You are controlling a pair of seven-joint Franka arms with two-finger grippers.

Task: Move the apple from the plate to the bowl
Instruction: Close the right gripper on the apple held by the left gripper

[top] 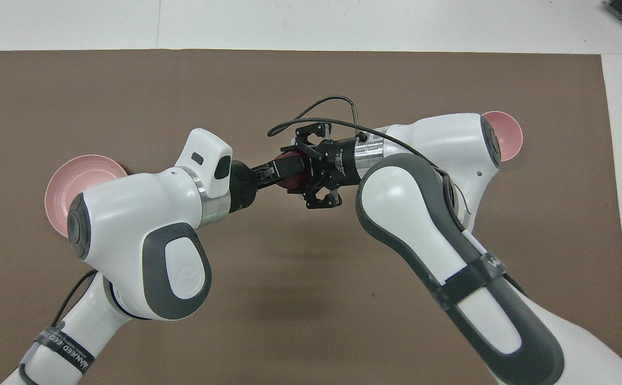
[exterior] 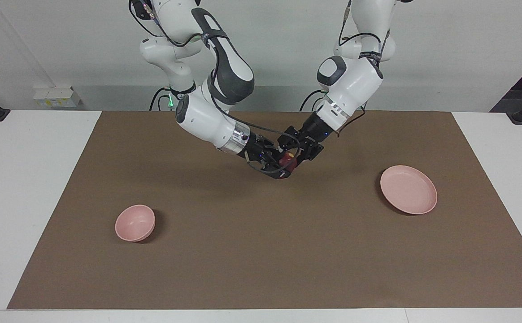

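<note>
The dark red apple (exterior: 288,160) hangs in the air over the middle of the brown mat, between my two grippers, which meet there tip to tip. My left gripper (exterior: 292,157) is letting go of the apple. My right gripper (exterior: 282,167) is right against the apple from the right arm's end. In the overhead view the apple (top: 292,183) shows between the left gripper (top: 288,171) and the right gripper (top: 304,170). The pink plate (exterior: 408,189) lies bare toward the left arm's end. The pink bowl (exterior: 134,222) stands toward the right arm's end.
The brown mat (exterior: 261,251) covers most of the white table (exterior: 28,179). In the overhead view the left arm partly covers the plate (top: 62,184) and the right arm partly covers the bowl (top: 510,136). A cable loops off the right wrist.
</note>
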